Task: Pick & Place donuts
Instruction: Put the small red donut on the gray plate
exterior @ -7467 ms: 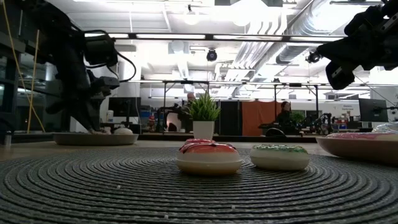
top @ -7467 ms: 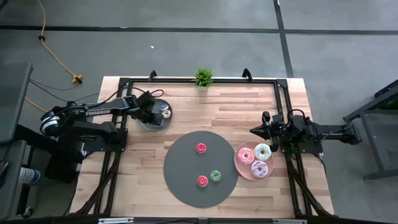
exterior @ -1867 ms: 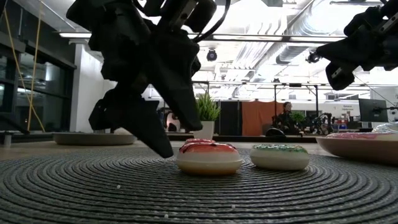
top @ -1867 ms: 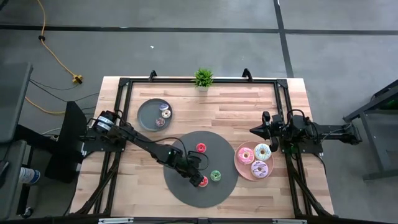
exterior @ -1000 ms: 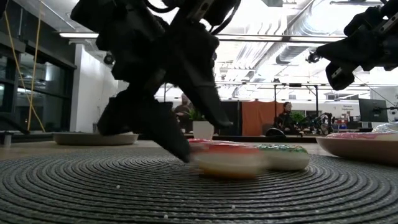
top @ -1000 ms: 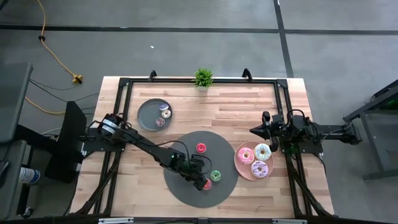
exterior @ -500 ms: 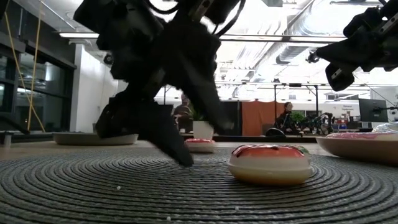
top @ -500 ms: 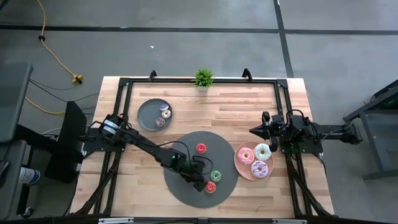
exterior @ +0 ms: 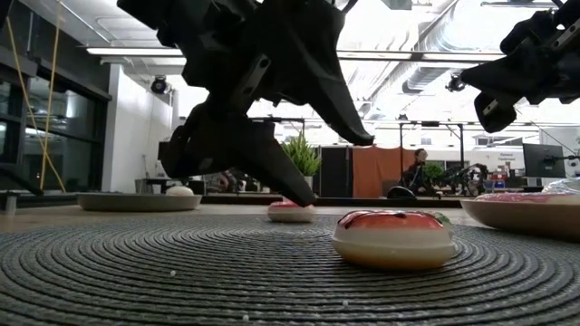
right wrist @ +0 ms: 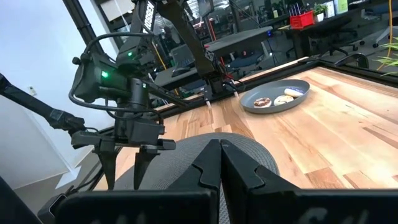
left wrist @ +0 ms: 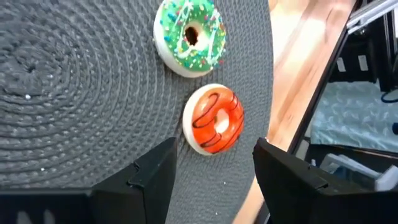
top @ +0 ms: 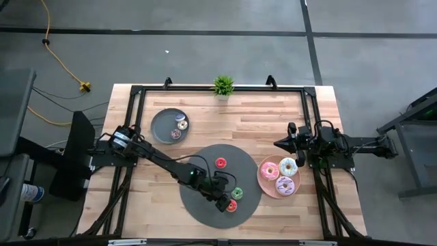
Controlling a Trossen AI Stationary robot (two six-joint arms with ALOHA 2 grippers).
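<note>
Woven mat: red donut flat (hole upward).

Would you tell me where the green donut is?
In the high view the green donut lies on the round woven mat, right of centre, beside a red donut.

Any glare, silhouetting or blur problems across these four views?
Low view: bright ceiling lights backlight the left gripper into a black silhouette; the red donut stays readable. Left wrist view: even light, red donut and green donut sharp. Right wrist view: the right gripper's own fingers loom dark and soft. High view: flat, even.
</note>
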